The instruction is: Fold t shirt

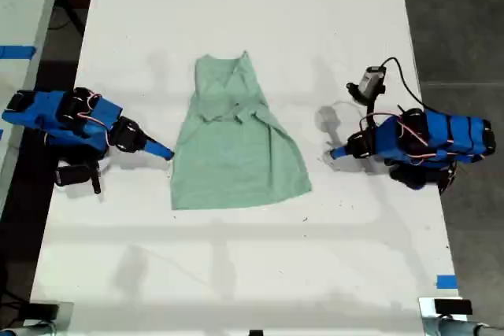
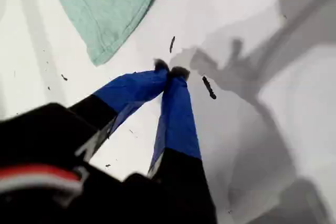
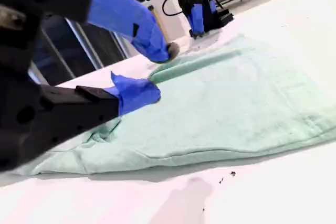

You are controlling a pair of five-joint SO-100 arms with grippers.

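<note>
t shirt (image 1: 236, 143) flat on table (image 1: 339, 5), both hands clear.

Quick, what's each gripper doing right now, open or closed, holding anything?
My first gripper: closed, empty, on bare table beside the t shirt.
My second gripper: open over the t shirt's edge, holding nothing.

Bare table (image 1: 236, 273) around t shirt (image 1: 236, 147)

Second claw (image 3: 152, 72) open just above the mint t shirt (image 3: 226, 108), spread flat on the white counter (image 3: 273, 192), other arm (image 3: 197, 3) beyond.
</note>
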